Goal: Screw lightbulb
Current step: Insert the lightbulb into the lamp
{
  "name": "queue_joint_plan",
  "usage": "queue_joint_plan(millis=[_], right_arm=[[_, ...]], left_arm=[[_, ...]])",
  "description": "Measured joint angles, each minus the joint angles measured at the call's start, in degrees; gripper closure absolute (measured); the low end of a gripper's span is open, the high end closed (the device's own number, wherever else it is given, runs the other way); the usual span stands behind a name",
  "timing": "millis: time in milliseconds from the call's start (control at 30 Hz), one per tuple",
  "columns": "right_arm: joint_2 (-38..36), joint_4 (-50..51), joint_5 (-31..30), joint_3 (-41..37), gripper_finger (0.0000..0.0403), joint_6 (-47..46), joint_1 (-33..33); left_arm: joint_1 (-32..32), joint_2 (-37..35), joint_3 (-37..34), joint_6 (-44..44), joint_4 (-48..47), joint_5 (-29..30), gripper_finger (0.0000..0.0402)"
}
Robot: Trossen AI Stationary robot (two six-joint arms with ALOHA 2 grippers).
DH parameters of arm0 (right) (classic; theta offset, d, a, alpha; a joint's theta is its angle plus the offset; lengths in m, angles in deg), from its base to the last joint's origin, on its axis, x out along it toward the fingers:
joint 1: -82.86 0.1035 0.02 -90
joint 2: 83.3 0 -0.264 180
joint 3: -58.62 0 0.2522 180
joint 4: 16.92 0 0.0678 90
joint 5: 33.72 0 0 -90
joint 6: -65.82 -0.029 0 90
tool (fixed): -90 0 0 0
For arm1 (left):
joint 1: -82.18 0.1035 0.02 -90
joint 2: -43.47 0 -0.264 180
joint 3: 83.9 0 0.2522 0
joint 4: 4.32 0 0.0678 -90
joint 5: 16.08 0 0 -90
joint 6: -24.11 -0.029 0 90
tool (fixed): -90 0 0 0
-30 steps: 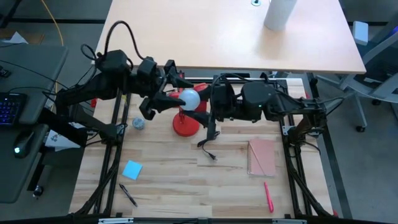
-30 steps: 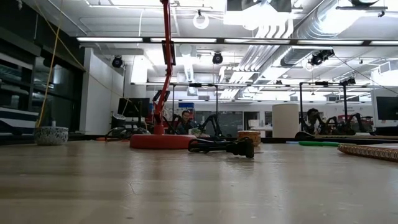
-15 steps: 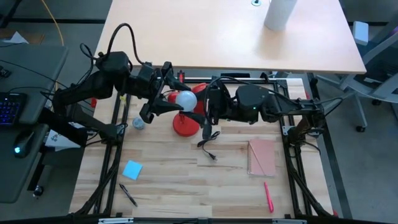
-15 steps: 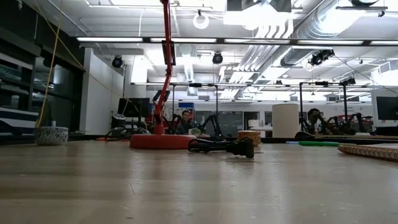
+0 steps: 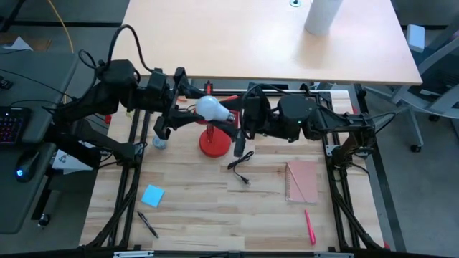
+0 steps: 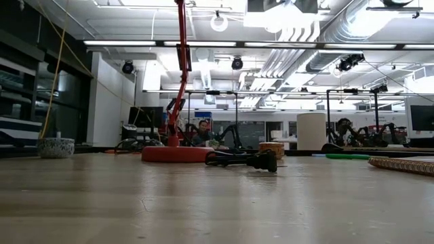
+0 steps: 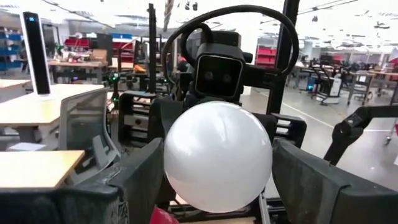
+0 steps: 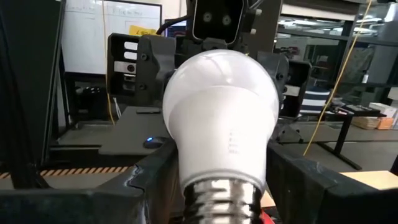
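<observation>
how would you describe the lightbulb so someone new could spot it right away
Find the red lamp base near the middle of the wooden table, then look just above it, where the two dark arms meet. The lightbulb sits between the left gripper and right gripper. It is the only smooth white globe there, with a metal screw base.

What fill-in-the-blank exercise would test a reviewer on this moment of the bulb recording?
1. The left claw grips a small white rounded lightbulb in the air ___ the wooden table.
2. The lightbulb's metal screw base points toward the ___.
3. The lamp's round base below the lightbulb is coloured ___.
4. The square paper note near the black pen is ___.
Missing words: above; right claw; red; blue.
</observation>
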Motion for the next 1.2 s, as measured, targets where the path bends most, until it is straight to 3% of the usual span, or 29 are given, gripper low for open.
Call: queue_joint_plan(millis=[200, 567, 700, 967, 1200], right_arm=[[0.00, 0.37, 0.18, 0.00, 0.0188, 0.06, -0.20], [0.00, 0.59, 0.27, 0.00, 0.0187, 0.83, -0.24], [0.00, 0.59, 0.25, 0.00, 0.0187, 0.85, -0.24], [0.00, 0.62, 0.21, 0.00, 0.0187, 0.27, -0.61], [0.00, 0.76, 0.23, 0.00, 0.0187, 0.24, -0.61]], left_arm=[[0.01, -0.02, 0.00, 2.04, -0.21, 0.10, 0.0134], [0.07, -0.37, 0.00, -2.38, -0.80, 0.72, 0.0131], [0.11, -0.33, 0.00, -1.38, -1.31, 0.25, 0.0104], [0.09, 0.17, 0.00, -2.99, -2.35, 1.25, 0.0009], [0.11, 0.22, 0.00, -7.09, -2.26, 1.45, 0.0008]])
